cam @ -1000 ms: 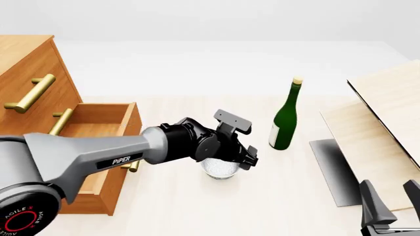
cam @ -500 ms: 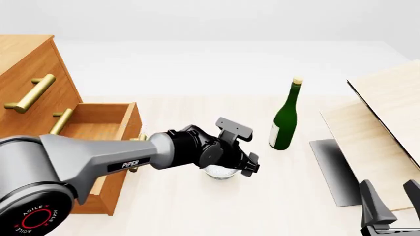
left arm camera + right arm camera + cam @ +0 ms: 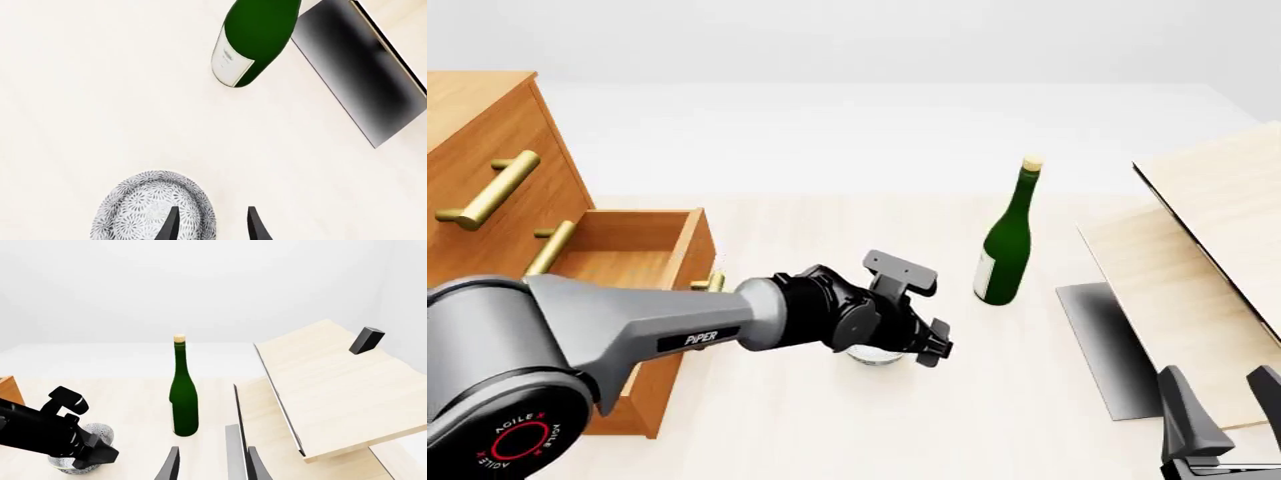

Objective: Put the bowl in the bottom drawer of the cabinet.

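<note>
The small speckled white bowl stands on the table in front of the cabinet. My left gripper is down on it and open. In the left wrist view one finger is over the bowl's inside and the other outside its rim. Much of the bowl is hidden behind the left wrist in the front view. The bottom drawer is pulled out, showing its wooden inside. My right gripper hangs open at the near right, holding nothing.
A green bottle stands upright just right of the bowl. Pale wooden boards lean at the right over a dark patch. A black block sits on the upper board.
My left gripper has sunk lower onto the bowl, so less of the bowl shows in the front view. The right arm has not moved.
</note>
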